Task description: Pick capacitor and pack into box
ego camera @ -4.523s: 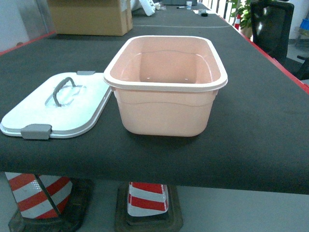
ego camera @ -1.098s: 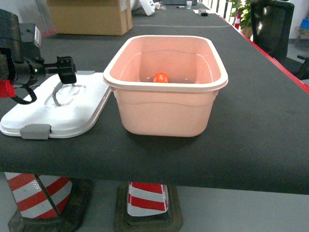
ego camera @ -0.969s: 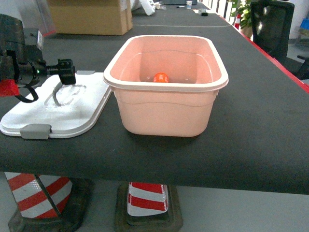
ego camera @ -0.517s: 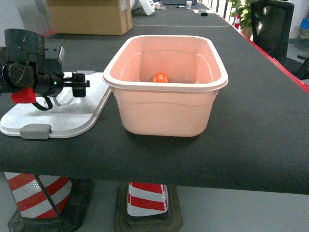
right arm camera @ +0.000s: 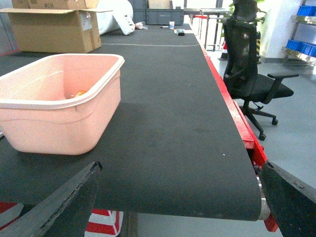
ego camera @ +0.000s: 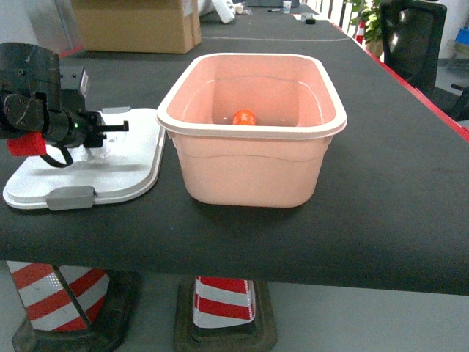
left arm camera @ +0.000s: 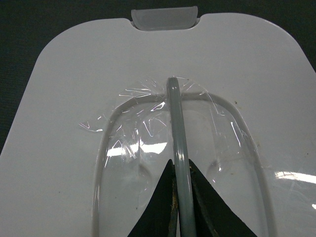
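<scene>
The capacitor (ego camera: pixel 244 117), small and orange-red, lies on the floor of the pink box (ego camera: pixel 249 172), toward its far side. In the right wrist view the capacitor (right arm camera: pixel 80 92) shows faintly inside the box (right arm camera: pixel 64 123). Left of the box lies the white lid (ego camera: pixel 110 180) with its grey latch (ego camera: pixel 71 198) at the front. My left gripper (ego camera: pixel 110 127) is over the lid (left arm camera: pixel 64 98). In the left wrist view the left gripper (left arm camera: pixel 180 170) is shut on the lid's grey handle (left arm camera: pixel 175 113). My right gripper (right arm camera: pixel 180 197) is open and holds nothing, off the table's near edge.
A brown cardboard carton (ego camera: pixel 135 26) stands at the back left of the black table (ego camera: pixel 381 205). A black office chair (right arm camera: pixel 252 64) is beyond the table's red right edge (right arm camera: pixel 237 128). Striped cones (ego camera: pixel 223 301) stand under the table. Blue bins (right arm camera: pixel 301 47) sit on a far shelf.
My left gripper came down from beside the lid onto its handle and shut on it. The lid has turned slightly in place. The capacitor is now in the box.
</scene>
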Available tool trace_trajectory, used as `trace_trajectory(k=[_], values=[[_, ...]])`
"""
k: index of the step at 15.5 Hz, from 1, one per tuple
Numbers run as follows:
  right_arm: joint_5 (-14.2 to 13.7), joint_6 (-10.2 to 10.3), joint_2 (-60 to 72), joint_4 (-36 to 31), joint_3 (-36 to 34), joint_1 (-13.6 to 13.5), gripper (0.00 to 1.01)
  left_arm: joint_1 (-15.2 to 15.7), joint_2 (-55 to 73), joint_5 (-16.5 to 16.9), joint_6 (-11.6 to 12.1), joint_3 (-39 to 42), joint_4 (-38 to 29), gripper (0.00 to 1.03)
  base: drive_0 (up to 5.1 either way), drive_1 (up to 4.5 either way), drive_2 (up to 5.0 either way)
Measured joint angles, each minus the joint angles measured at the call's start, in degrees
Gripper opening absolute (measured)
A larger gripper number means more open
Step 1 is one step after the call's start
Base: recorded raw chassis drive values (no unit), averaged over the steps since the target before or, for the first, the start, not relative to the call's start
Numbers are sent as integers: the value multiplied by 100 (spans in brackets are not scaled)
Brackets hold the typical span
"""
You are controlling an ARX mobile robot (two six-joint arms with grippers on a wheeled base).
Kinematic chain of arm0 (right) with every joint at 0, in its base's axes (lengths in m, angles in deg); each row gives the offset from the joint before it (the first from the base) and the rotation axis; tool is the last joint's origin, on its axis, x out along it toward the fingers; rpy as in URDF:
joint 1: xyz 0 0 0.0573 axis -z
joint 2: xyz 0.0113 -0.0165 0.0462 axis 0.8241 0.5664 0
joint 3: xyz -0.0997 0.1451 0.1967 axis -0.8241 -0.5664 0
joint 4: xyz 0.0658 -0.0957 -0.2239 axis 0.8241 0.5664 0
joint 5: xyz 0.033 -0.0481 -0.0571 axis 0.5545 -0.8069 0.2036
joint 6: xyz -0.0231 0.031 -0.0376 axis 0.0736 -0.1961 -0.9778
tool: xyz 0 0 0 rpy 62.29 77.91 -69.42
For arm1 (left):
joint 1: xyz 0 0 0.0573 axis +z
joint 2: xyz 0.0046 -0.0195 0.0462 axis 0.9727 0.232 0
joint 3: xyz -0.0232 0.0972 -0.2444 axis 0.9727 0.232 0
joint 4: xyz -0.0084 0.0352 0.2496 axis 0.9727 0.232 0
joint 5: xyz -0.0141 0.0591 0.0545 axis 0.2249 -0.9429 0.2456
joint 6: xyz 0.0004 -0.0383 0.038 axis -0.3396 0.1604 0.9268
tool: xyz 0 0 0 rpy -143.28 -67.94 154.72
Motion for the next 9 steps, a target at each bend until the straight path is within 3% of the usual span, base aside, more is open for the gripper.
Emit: trace_trajectory(k=[7, 9], values=[[0, 0, 0, 0, 0, 0, 98, 26, -304, -13, 28, -111, 66, 2, 0, 0, 0], [0, 0, 0, -2, 0, 0, 98, 39, -638, -61, 105, -610, 192, 2, 0, 0, 0]])
